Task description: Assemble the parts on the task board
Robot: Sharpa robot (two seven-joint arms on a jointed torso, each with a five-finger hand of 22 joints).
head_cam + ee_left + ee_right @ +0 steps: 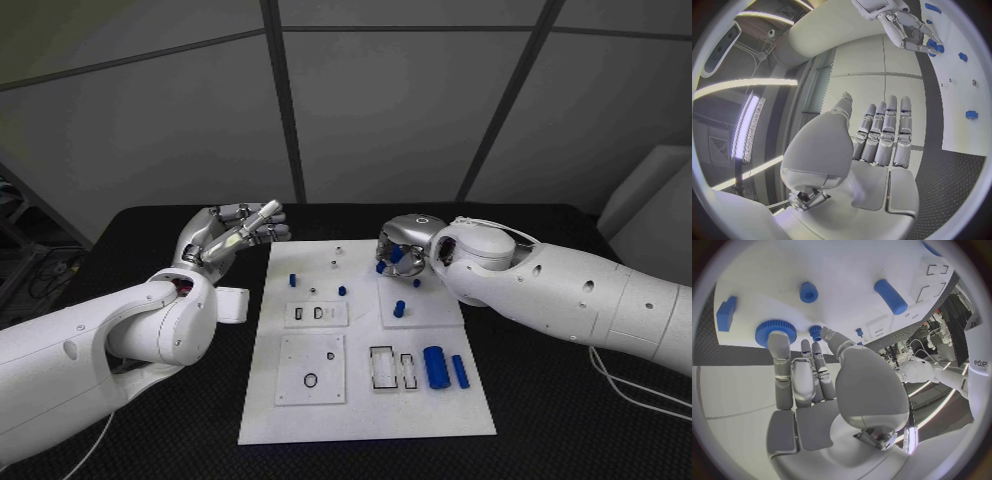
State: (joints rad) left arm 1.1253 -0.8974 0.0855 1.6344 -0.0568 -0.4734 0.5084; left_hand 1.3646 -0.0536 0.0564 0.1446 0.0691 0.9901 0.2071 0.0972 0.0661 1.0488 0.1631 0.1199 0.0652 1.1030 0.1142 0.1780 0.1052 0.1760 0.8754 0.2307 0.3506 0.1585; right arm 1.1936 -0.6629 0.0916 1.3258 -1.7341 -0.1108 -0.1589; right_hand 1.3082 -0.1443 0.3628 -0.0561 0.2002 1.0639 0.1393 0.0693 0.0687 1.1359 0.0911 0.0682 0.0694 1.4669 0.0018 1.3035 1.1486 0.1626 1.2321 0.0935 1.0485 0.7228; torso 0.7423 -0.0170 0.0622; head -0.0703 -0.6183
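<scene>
Two hands flank the task board [361,420]: right hand [405,250] reaches over its far end, fingers [779,347] on a blue gear [775,331], probably to seat it, while left hand [231,238] hovers off-board, fingers straight, apart, empty.

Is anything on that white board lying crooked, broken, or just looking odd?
Nothing looks broken or spilled. Some small blue parts lie flat on the white task board, such as the big blue cylinder near its front; they seem merely not yet assembled. The right hand touches a blue toothed gear.
</scene>
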